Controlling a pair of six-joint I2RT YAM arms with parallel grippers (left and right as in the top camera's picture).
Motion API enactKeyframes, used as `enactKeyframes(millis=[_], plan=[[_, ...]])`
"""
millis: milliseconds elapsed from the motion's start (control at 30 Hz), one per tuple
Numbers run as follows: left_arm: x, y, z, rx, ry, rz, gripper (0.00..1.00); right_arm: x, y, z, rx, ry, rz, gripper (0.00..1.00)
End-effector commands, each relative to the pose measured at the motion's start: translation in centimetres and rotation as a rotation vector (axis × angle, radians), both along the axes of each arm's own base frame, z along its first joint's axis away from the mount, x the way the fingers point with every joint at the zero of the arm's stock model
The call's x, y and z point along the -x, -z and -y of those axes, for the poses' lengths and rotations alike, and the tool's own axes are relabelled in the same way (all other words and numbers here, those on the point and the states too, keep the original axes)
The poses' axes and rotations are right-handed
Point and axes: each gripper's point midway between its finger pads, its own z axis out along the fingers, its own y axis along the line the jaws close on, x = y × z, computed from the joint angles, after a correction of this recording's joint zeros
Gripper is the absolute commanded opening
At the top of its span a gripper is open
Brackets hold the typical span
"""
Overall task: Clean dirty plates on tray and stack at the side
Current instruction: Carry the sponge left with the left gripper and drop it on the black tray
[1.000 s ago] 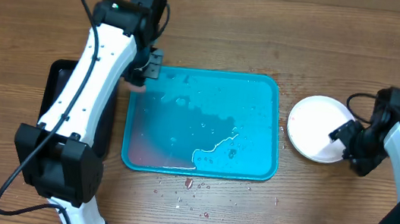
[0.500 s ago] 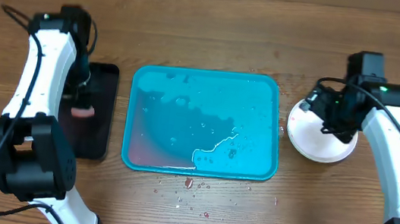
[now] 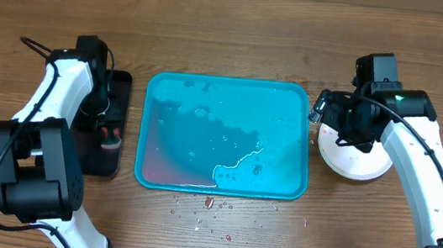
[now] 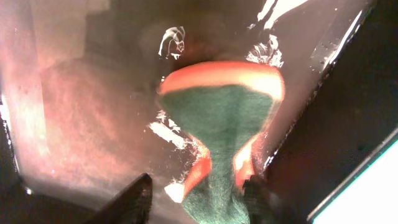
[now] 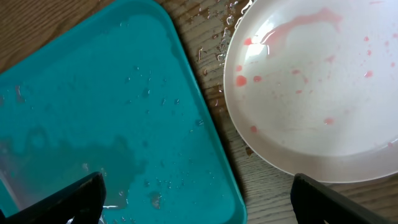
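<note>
Left wrist view: left gripper [image 4: 198, 196] fingers open around a green-and-orange sponge [image 4: 217, 118] in the wet black tray [image 4: 74, 124]. Right wrist view: right gripper [image 5: 199, 196] fingers stand wide and empty over the turquoise tray [image 5: 93, 93]. Beyond, a red-spotted white plate [image 5: 311, 93] sits on the table [image 5: 208, 74], just beside the tray.

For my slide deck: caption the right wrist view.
Open right gripper above the wet tray and a pink-spotted white plate.
</note>
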Motion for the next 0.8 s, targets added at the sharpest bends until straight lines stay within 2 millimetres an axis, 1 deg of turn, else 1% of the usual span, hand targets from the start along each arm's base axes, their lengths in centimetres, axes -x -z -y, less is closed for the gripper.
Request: enactKeyframes(millis=[0,33,100,133,200,267,333,367,433,500,533,567,600,767], plan=[[-1.8,-2.9,-0.3,-0.003,0.011,0.056,0.58,-0.4,-1.3,-0.1,0.003,-0.026,0.046,0.97],[-2.1,-3.6,-0.3,-0.004,0.011,0.061,0.59,-0.4,-1.3,-0.1,0.003,-0.026,0.046,0.97],[-2.8,-5.7,-0.4,-0.007,0.011,0.077,0.58,-0.4,-1.3,-0.1,0.005,-0.030,0.047,0.96],[-3.3,-7.7,-0.5,-0.009,0.012,0.093,0.57,-0.3,-1.3,-0.1,0.008,-0.046,0.042,0.96],[-3.8,-9.9,-0.4,-0.012,0.016,0.115,0.57,0.0,-1.4,0.0,0.010,-0.047,0.034,0.96],[-4.2,-12.3,-0.1,-0.009,0.024,0.147,0.56,0.4,-2.0,0.0,0.010,-0.047,0.033,0.96],[-4.3,-14.7,0.7,0.003,0.051,0.187,0.56,0.7,-3.2,0.1,0.009,-0.047,0.045,0.96],[-4.4,-15.6,1.2,0.021,0.077,0.206,0.56,0.8,-4.0,0.1,0.009,-0.047,0.056,0.96],[-4.5,-17.6,2.9,0.077,0.138,0.255,0.56,1.1,-6.2,0.1,0.006,-0.049,0.088,0.96],[-4.3,-19.1,4.3,0.124,0.166,0.299,0.57,1.6,-8.3,0.2,0.007,-0.057,0.116,0.96],[-4.0,-20.4,5.7,0.166,0.188,0.338,0.58,2.5,-10.8,0.4,0.017,-0.080,0.152,1.00],[-3.9,-20.7,6.3,0.185,0.197,0.350,0.62,3.3,-12.3,0.6,0.023,-0.097,0.172,1.00],[-3.8,-21.0,6.7,0.196,0.205,0.358,1.00,3.9,-13.5,0.6,0.026,-0.106,0.188,1.00],[-4.2,-20.9,7.5,0.203,0.222,0.364,1.00,7.3,-19.2,1.1,0.020,-0.113,0.311,1.00]])
